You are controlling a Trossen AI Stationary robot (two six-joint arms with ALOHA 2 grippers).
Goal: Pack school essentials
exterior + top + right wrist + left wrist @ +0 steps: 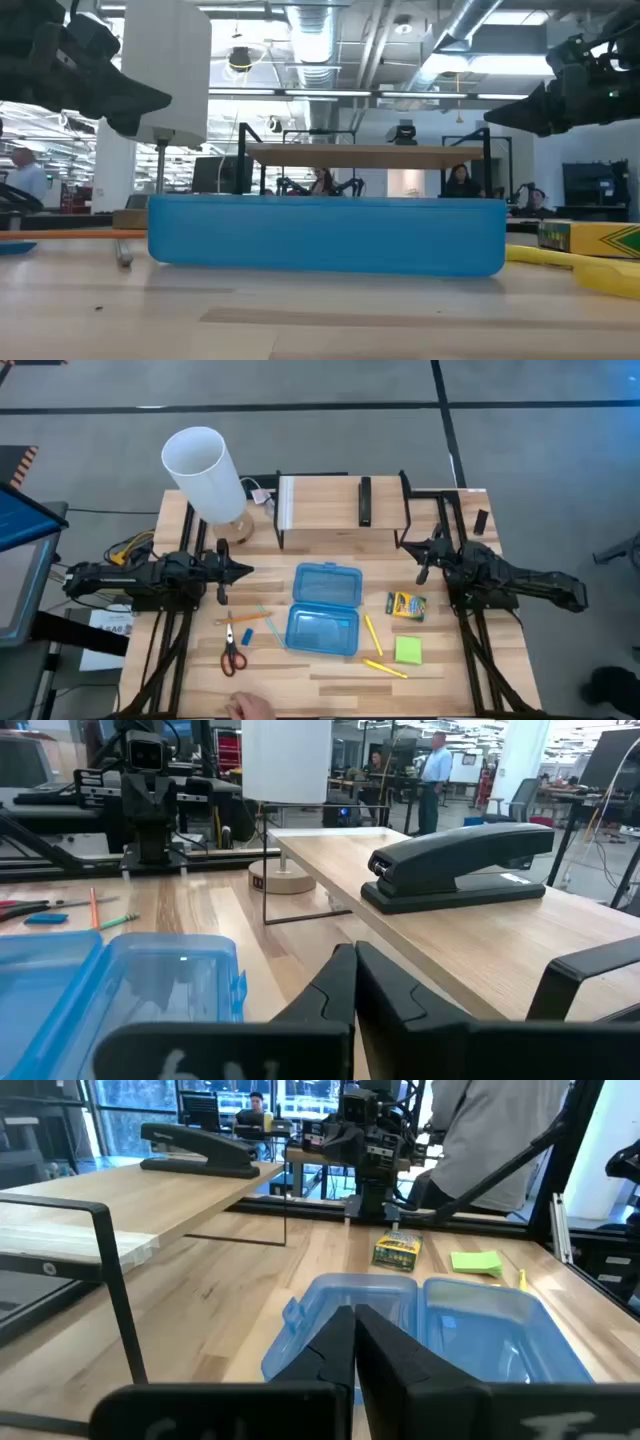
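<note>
The open blue translucent case lies mid-table, both halves flat on the wood. Left of it lie the red-handled scissors, an orange pencil, a small blue eraser and a thin light-blue stick. Right of it lie the crayon box, the green sticky-note pad and two yellow pencils. My left gripper hovers shut above the table, left of the case. My right gripper hovers shut near the shelf's right leg. In their wrist views both are fingers together, holding nothing.
A raised wooden shelf with black legs stands at the far edge and carries a black stapler. A white-shaded lamp stands at the far left. A person's hand shows at the near edge. Bare wood lies near the case's front.
</note>
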